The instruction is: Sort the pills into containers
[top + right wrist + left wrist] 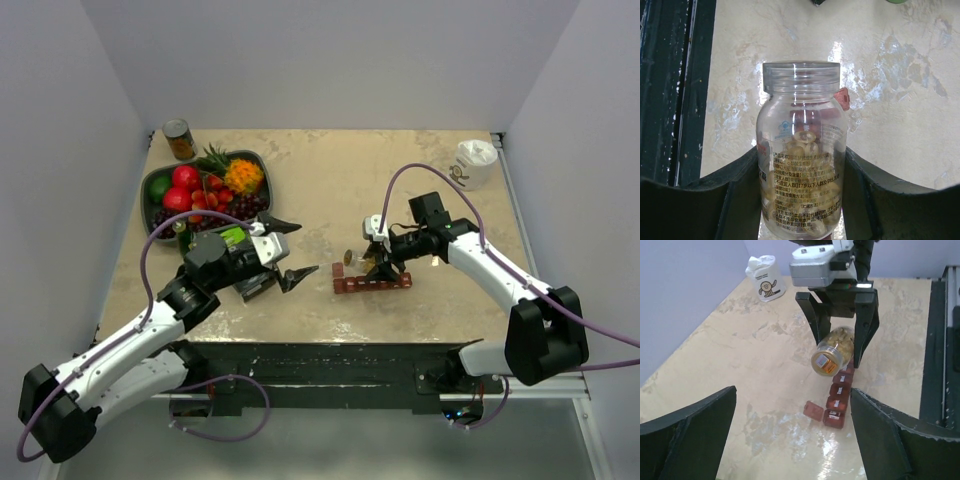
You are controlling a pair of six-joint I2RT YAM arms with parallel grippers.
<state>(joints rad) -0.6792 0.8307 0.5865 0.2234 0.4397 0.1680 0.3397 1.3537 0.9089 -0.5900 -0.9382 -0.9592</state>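
Beige tabletop: right gripper clamped on tilted bottle of pills just above red organizer strip; left gripper released, empty, left of strip.

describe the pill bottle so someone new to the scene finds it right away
On the beige table, near its front middle, the right gripper hangs over the dark red pill organizer. Clamped in that gripper is the pill bottle: the only clear container, partly full of golden pills and held in the air.

Label on bottle in right tool: tiny print, unreadable. Cartoon logo on white cup beyond tool, no legible txt.
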